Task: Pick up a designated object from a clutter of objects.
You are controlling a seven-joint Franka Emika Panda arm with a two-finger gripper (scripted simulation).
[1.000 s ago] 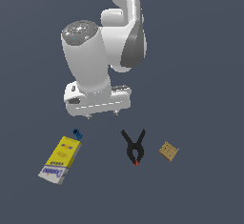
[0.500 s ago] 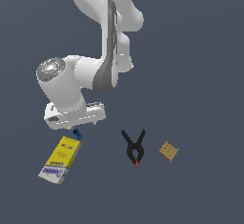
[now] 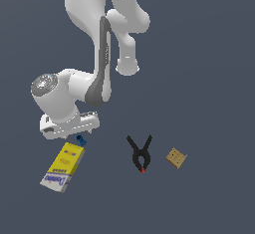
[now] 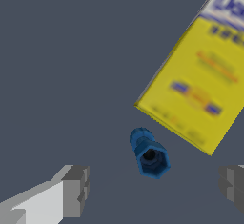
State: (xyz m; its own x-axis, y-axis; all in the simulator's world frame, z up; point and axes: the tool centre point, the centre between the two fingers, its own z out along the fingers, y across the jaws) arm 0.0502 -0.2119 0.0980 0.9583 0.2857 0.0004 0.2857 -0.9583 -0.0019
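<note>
The tiny dark-blue peg (image 3: pixel 80 140) lies on the grey floor just beyond the end of the yellow-and-white box (image 3: pixel 63 167). In the wrist view the peg (image 4: pixel 149 153) lies between my two grey fingertips (image 4: pixel 76 191), which stand wide apart with nothing in them. My gripper (image 3: pixel 74 134) hangs low over the peg, its fingers mostly hidden behind the white hand in the exterior view. The box (image 4: pixel 205 75) fills a corner of the wrist view next to the peg.
A black spring clamp with a red tip (image 3: pixel 141 153) lies toward the exterior view's right of the peg. A small tan block (image 3: pixel 176 158) lies farther to the exterior view's right.
The arm has swung to the exterior view's left and lowered, bringing the hand from above the clutter's middle down over the blue peg. The objects have not moved.
</note>
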